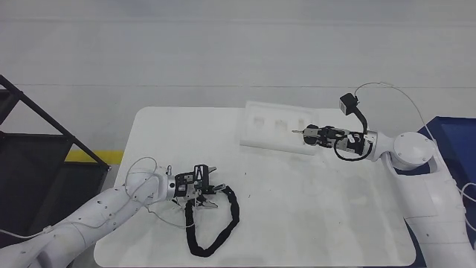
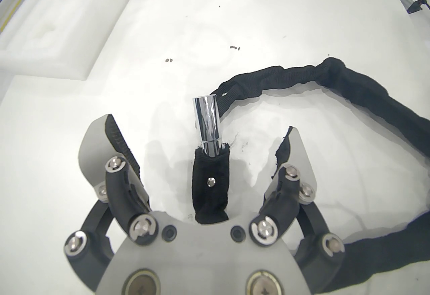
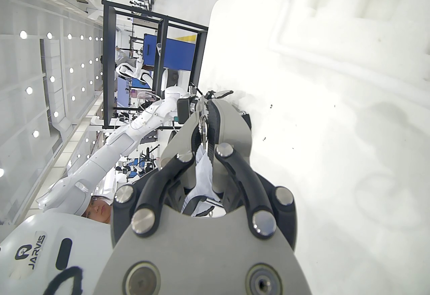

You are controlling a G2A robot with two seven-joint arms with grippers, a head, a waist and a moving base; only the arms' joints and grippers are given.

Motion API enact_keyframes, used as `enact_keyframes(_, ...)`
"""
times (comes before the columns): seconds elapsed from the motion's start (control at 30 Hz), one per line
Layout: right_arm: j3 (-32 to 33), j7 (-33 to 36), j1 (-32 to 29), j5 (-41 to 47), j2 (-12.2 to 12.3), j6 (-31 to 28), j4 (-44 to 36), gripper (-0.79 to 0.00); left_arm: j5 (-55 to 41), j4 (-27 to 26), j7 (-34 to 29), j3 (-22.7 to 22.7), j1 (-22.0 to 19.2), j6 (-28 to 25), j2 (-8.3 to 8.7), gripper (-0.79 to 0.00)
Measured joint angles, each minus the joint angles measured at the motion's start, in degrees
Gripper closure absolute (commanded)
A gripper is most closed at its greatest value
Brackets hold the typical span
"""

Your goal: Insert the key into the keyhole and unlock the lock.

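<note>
White table (image 1: 312, 216) took up the top view's lower half, with a foam tray (image 1: 260, 126) at upper centre. Over the tray's right end the right gripper (image 1: 303, 132) was clamped on the key (image 3: 203, 127). At lower left the left gripper (image 2: 200, 128) stood wide open astride the lock (image 2: 209, 138) (apparently not touching it), and the chain (image 2: 366, 91) looped away. Insertion looked not yet begun. Next the lock needed gripping and the key carrying across and aligning with the keyhole.
</note>
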Motion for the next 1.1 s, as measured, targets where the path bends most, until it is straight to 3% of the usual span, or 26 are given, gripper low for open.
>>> enact_keyframes(0.13,0.0,0.0,0.0,0.0,0.0,0.0,0.0,0.0,0.6,0.1,-0.6,-0.7,0.5,-0.3,-0.28,-0.628)
enact_keyframes(0.2,0.0,0.0,0.0,0.0,0.0,0.0,0.0,0.0,1.0,0.1,-1.0,-1.1,0.7,-0.4,-0.44,-0.502)
enact_keyframes(0.23,0.0,0.0,0.0,0.0,0.0,0.0,0.0,0.0,1.1,0.2,-1.2,-1.3,0.8,-0.4,-0.5,-0.48)
enact_keyframes(0.33,0.0,0.0,0.0,0.0,0.0,0.0,0.0,0.0,1.4,0.5,-2.1,-1.8,1.1,-0.3,-0.78,-0.219)
enact_keyframes(0.4,0.0,0.0,0.0,0.0,0.0,0.0,0.0,0.0,1.1,0.8,-2.8,-2.2,1.3,-0.6,-1.04,-0.105)
enact_keyframes(0.5,0.0,0.0,0.0,0.0,0.0,0.0,0.0,0.0,0.7,1.1,-3.6,-2.7,1.4,-1.5,-1.46,-0.105)
enact_keyframes(0.63,0.0,0.0,0.0,0.0,0.0,0.0,0.0,0.0,0.8,1.3,-4.2,-3.2,1.5,-2.7,-2.0,0.0)
enact_keyframes(0.87,0.0,0.0,0.0,0.0,0.0,0.0,0.0,0.0,-0.4,1.2,-3.8,-4.9,1.2,-5.6,-2.55,0.0)
enact_keyframes(1.1,0.0,0.0,0.0,0.0,0.0,0.0,0.0,0.0,-0.9,-1.2,2.2,-8.7,1.2,-9.6,-1.42,0.0)
